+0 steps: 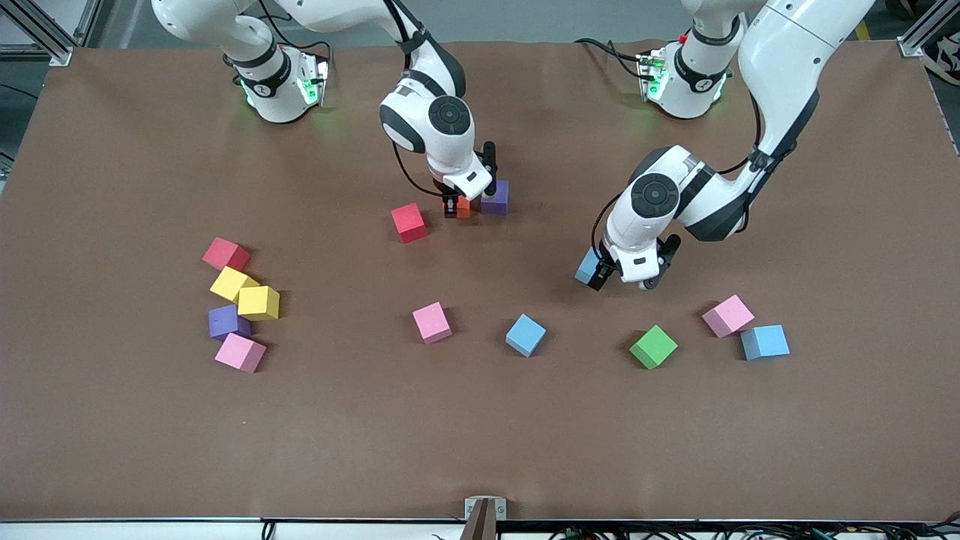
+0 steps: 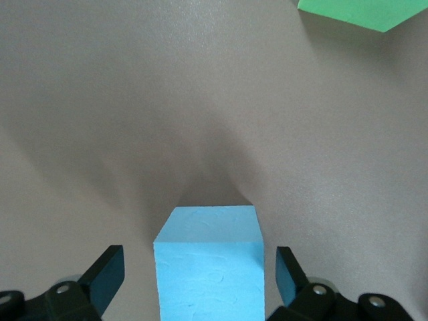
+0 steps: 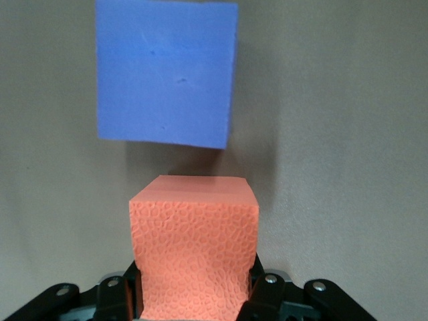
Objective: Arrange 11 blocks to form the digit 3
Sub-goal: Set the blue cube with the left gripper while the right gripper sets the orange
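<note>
Placement step: right gripper (image 1: 451,207) clamps small matte orange cube (image 1: 463,206) beside purple cube (image 1: 495,196); left gripper (image 1: 621,275), wide, straddles blue cube (image 2: 208,264), needs closing next.

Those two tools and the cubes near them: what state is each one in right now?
Right tool: shut on the orange cube.
Left tool: open, fingers either side of a blue cube, not gripping.
Purple cube: resting on the table beside the orange one.
Red cube: loose on the table.
</note>
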You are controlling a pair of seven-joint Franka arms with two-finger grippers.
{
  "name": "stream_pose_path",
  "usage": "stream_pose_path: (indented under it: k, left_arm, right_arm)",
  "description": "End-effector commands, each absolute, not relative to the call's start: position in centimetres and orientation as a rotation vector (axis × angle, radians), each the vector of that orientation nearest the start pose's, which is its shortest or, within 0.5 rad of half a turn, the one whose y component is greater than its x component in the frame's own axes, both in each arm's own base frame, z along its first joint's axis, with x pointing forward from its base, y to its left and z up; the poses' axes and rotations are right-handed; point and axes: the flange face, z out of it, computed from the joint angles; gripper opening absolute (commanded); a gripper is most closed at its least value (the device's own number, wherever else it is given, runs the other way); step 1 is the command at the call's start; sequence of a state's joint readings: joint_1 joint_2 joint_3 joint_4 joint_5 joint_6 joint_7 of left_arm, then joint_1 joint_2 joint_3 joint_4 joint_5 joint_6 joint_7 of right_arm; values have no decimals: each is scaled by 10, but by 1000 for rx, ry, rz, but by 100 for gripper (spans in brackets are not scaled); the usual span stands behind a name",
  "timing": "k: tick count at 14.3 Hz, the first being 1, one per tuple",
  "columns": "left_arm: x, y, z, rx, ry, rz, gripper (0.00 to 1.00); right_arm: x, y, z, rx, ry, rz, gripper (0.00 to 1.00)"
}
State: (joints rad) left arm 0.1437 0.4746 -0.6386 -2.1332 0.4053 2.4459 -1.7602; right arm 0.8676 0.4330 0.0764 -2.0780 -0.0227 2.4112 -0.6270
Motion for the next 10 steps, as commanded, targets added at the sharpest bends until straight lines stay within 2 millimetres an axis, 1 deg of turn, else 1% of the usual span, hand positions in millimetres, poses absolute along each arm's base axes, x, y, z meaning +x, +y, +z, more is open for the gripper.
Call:
stream_pose_path:
  k: [1,2,3,4,5,6,7,8,9,10]
  left_arm:
    - [500,-274,211,-2758,-1506,59,96]
    - [499,-275,210,-2758,-1504,63,91]
    - [500,-275,210,-2759,-1505,62,79]
    - [501,-274,211,-2751,-1520,60,64]
    - [502,-273,213,-2722,-1575,54,53]
    - [505,-276,217,-2699,-1630,44,40]
    - [505,-277,218,-2688,-1646,41,31]
    - [503,-280,220,-2680,-1659,36,27]
    - [501,-286,225,-2658,-1701,20,27]
    - [495,-296,228,-2630,-1747,11,27]
  right_arm:
    - [329,475,200,2245,2208,-122,27]
    - [329,476,198,2250,2205,-115,27]
    - [329,476,198,2250,2206,-112,27]
    - [329,476,198,2250,2206,-112,27]
    - [329,477,198,2250,2206,-110,27]
    - [329,477,198,2250,2206,-110,27]
    - [331,477,199,2253,2205,-103,27]
    - [331,477,198,2254,2206,-96,27]
    - [330,478,197,2253,2207,-94,27]
    - [330,478,196,2254,2206,-96,27]
